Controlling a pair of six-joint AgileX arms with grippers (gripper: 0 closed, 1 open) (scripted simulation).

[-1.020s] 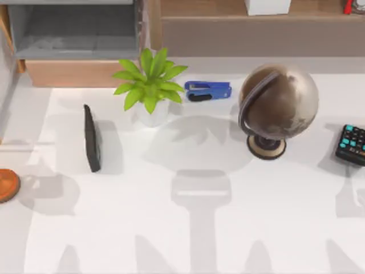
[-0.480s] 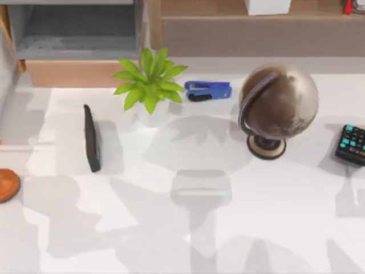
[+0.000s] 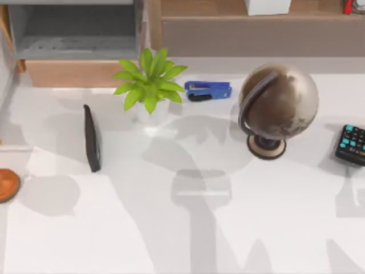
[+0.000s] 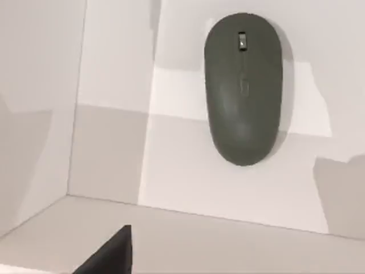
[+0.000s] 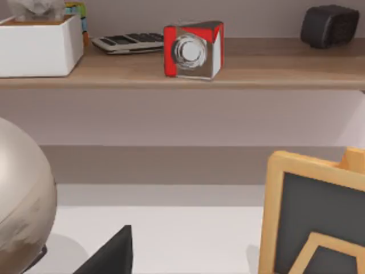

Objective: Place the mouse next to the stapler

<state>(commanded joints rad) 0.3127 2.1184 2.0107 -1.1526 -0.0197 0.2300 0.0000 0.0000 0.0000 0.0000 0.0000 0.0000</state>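
Note:
The mouse (image 4: pixel 243 88) is a dark grey oval with a scroll wheel, lying on a white surface in the left wrist view. From above it is out of view; the narrow dark shape (image 3: pixel 91 138) at the table's left is another object. The stapler (image 3: pixel 208 90) is small and bright blue with a black base. It lies at the back of the table between the plant and the globe. A dark corner of my left gripper (image 4: pixel 111 257) sits at the frame's edge, well away from the mouse. A dark corner of my right gripper (image 5: pixel 111 257) faces the shelf.
A green potted plant (image 3: pixel 150 85) stands left of the stapler and a brown globe (image 3: pixel 278 105) right of it. A black keypad with teal keys (image 3: pixel 352 144) lies at the right edge, an orange disc (image 3: pixel 7 185) at the left edge. Shelves (image 3: pixel 256 28) run along the back.
The shadows on the table have shifted. The mouse, the stapler and the other objects lie where they were.

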